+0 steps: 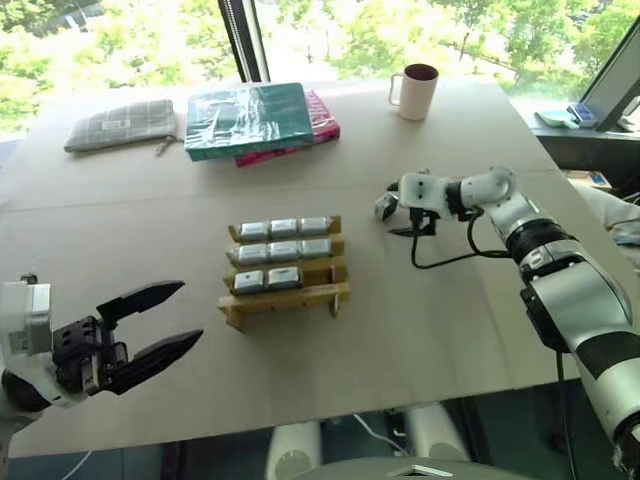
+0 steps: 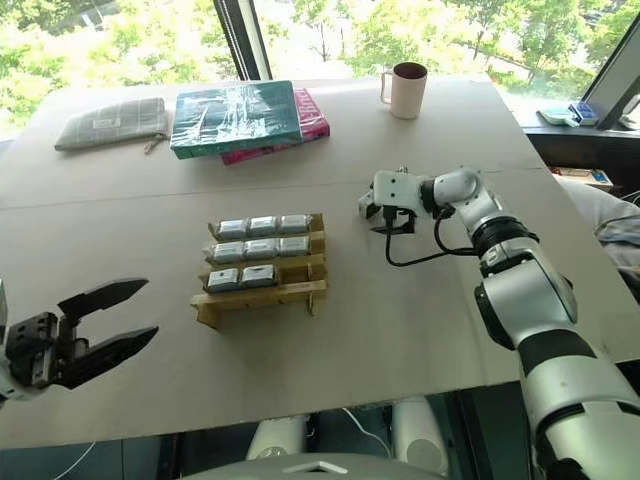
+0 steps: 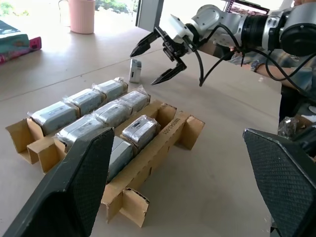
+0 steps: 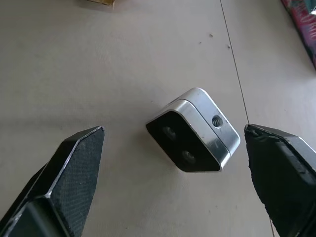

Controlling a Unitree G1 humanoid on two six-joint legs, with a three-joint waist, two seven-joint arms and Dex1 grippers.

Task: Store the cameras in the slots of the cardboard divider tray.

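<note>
We see one loose camera [image 4: 193,131] lying on the table [image 1: 450,330] to the right of the cardboard divider tray [image 1: 285,296], its dark face turned up toward our right gripper [image 3: 159,58], whose open fingers hang just above it, one on either side, not touching. Eight wrapped cameras [image 1: 284,250] fill the tray's slots, the front right slot bare. Our left gripper [image 1: 168,317] hovers open near the table's front left, well apart from the tray.

Setting: office or lab test room, upper floor likely.
Windows: large panes along the far side, dark frame [image 1: 240,40], treetops outside.
Worktop: broad beige board [image 1: 420,320], seam across it.
Far-side items: cream mug [image 1: 417,91], grey pouch [image 1: 122,124], teal and pink packets [image 1: 255,120].
</note>
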